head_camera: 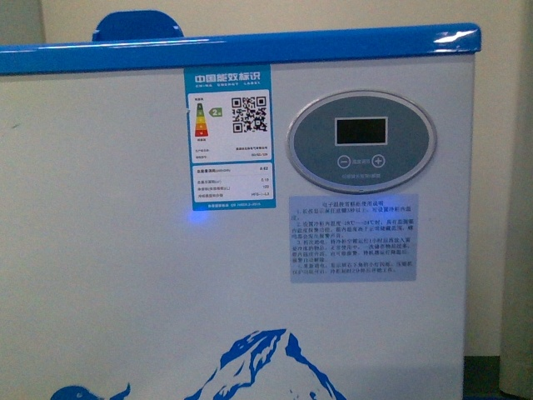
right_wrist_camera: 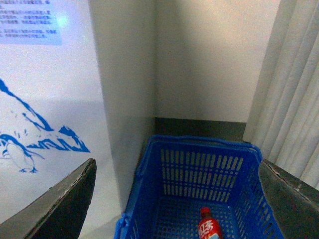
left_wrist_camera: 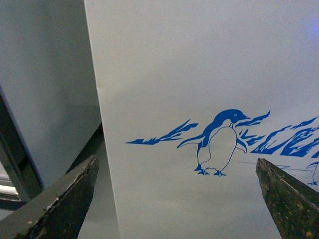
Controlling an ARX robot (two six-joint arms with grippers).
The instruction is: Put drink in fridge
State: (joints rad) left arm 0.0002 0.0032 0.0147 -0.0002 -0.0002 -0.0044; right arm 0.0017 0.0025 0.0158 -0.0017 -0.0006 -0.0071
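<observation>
Right claw (right_wrist_camera: 177, 164): jaws spread wide, empty, poised above the blue basket (right_wrist_camera: 199, 145). Left claw (left_wrist_camera: 177, 160): also spread and empty, facing the fridge (left_wrist_camera: 199, 74) front. Drink (right_wrist_camera: 210, 228) sits low in the basket, which stands just beside the fridge's side. Risks, judged: a finger snags the basket rim on descent; the round bottle slips from a shallow pinch; lid not in view, and if closed it blocks the drop.

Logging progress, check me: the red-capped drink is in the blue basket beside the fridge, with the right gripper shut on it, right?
No: the right wrist view shows the right gripper open, clear of the drink, which is in the blue basket beside the fridge.
</observation>
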